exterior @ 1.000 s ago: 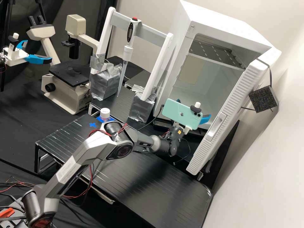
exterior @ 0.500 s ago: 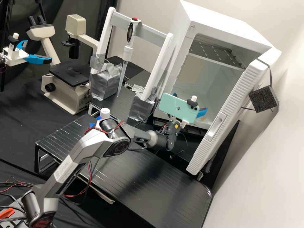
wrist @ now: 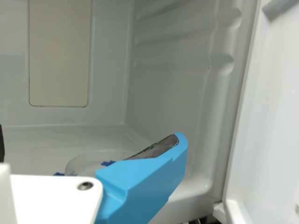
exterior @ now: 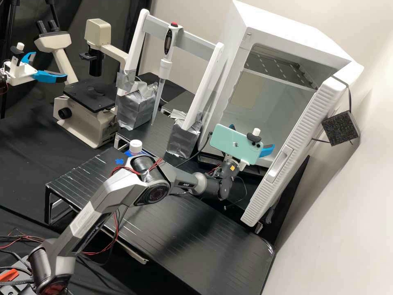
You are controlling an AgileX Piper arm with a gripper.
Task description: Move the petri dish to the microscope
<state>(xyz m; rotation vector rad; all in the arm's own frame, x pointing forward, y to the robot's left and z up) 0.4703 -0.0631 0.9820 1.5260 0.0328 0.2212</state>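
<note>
At the left edge, upper part of the high view, is a second arm (exterior: 20, 73). Next to it, in the upper left, stands the beige microscope (exterior: 102, 127), its black stage (exterior: 88, 97) bare and in the same spot as half a second ago. Right of that, in the upper middle, a white frame (exterior: 138, 41) holds an upright pipette (exterior: 166, 67); its feet sit in silver-wrapped blocks (exterior: 182, 141), so the frame stands between the microscope and the cabinet. Left of centre, a white-capped bottle (exterior: 135, 146) is on the black surface (exterior: 82, 174), just behind the arm's elbow (exterior: 155, 194). Beside it a blue mark (exterior: 119, 162) is in sight, as it was half a second ago.

Right of centre, the jaws (exterior: 253, 136) are spread wide at the cabinet (exterior: 229, 53) opening, behind a mint phone (exterior: 236, 143); they have shifted slightly right and down since half a second ago. In the wrist view, the clear petri dish (wrist: 91, 159) lies on the cabinet's pale floor (wrist: 37, 144) by blue marks, partly hidden by one blue finger (wrist: 145, 184). Further right, the cabinet door (exterior: 286, 155) stands open, close beside the jaws, where it was.
</note>
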